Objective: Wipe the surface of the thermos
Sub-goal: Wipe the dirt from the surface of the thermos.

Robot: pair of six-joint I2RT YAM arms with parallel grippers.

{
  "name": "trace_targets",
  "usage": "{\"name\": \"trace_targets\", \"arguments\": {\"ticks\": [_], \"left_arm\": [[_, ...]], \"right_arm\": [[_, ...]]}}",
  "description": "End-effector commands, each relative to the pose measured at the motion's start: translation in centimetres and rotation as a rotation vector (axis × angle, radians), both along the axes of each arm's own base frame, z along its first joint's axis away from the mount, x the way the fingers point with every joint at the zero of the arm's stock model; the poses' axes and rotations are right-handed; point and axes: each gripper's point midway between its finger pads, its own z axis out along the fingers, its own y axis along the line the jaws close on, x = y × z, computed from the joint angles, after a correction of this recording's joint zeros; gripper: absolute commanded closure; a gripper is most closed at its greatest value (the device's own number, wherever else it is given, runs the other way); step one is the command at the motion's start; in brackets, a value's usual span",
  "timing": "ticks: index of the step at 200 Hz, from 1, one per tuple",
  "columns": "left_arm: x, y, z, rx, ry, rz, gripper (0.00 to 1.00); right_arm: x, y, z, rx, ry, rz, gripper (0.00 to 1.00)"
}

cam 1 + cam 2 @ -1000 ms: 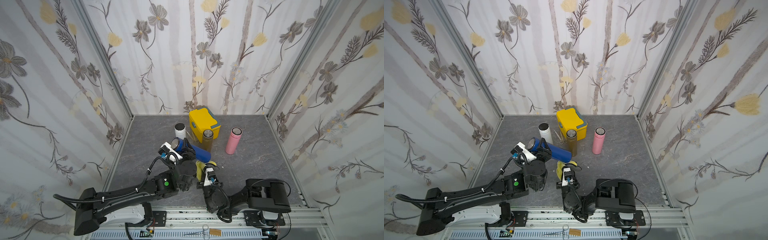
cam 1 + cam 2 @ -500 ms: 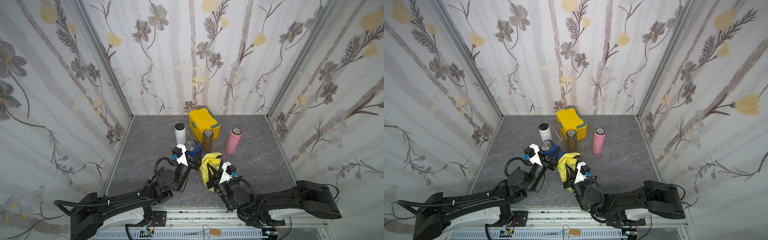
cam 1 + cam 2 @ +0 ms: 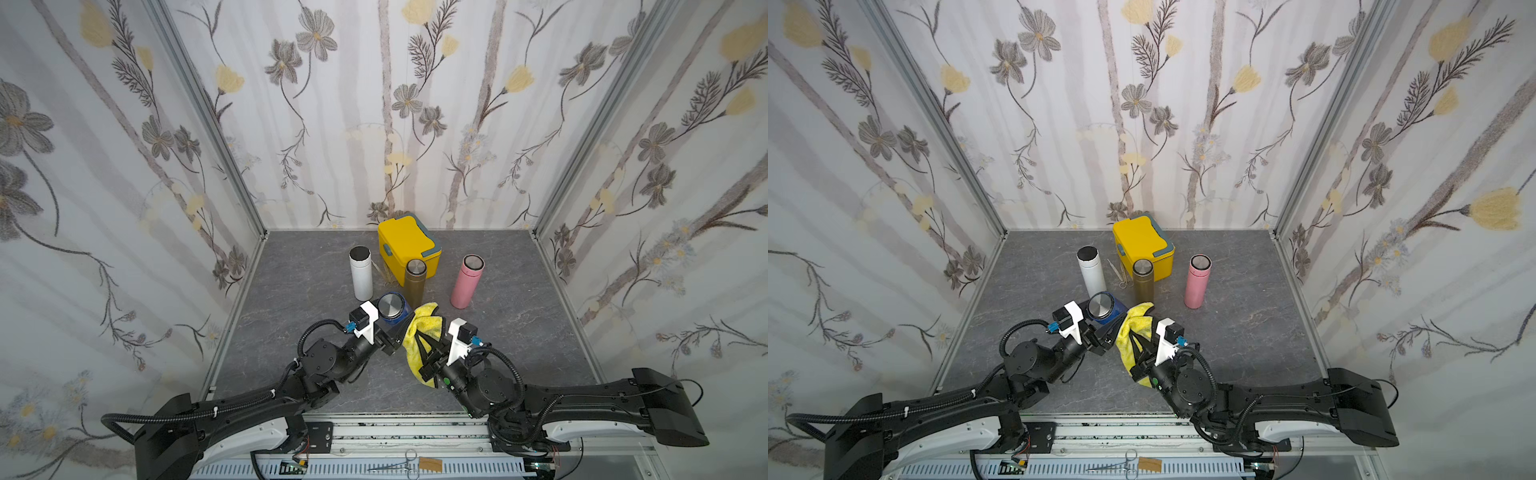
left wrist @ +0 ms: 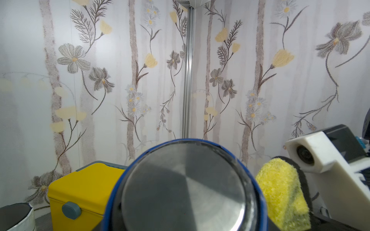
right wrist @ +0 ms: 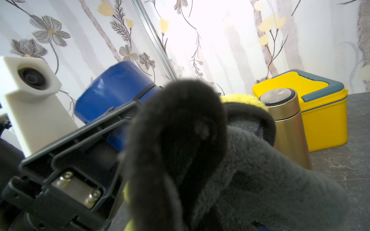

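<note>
The grey desk (image 3: 519,332) carries a yellow box (image 3: 405,245) at the back. A white thermos (image 3: 360,274), a bronze thermos (image 3: 415,282) and a pink thermos (image 3: 467,282) stand before it. Nearer the front, the blue thermos (image 3: 392,309) is clamped in the left end effector (image 3: 390,334), its steel cap facing upward. The yellow cloth (image 3: 419,328) is bunched in the closed right end effector (image 3: 428,349), just beside the blue thermos's side.
</note>
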Motion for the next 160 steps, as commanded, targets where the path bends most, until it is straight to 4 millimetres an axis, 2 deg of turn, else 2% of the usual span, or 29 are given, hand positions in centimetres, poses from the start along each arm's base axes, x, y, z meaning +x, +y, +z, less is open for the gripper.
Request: {"name": "trace_targets", "arguments": {"ticks": [1,27,46,66,98,117,135,160], "left_arm": [[-2.8,-0.3,2.9,-0.071,-0.124,-0.128,1.00],[-2.8,0.0,2.8,-0.062,-0.142,-0.120,1.00],[-2.8,0.1,2.6,-0.056,-0.148,-0.120,1.00],[-2.9,0.0,2.4,-0.036,-0.169,-0.125,1.00],[-3.1,-0.5,1.2,0.045,-0.238,-0.123,1.00],[-3.7,-1.2,0.1,0.118,-0.297,-0.145,1.00],[-4.3,-1.9,-1.1,0.195,-0.351,-0.174,1.00],[-4.6,-2.2,-1.9,0.253,-0.388,-0.186,1.00]], "right_arm": [[0.2,0.5,-3.9,-0.049,0.071,0.028,1.00],[1.0,-0.9,-8.4,-0.105,0.132,-0.033,1.00],[1.2,-1.9,-8.7,-0.138,0.137,-0.070,1.00],[1.2,-2.6,-5.8,-0.124,0.083,-0.075,1.00],[0.1,-2.9,1.9,-0.074,-0.028,-0.001,1.00],[-1.7,-1.8,5.7,-0.039,-0.077,0.124,1.00],[-3.7,-0.1,7.3,-0.042,-0.102,0.244,1.00],[-5.1,2.4,6.0,-0.110,-0.072,0.330,1.00]]}}
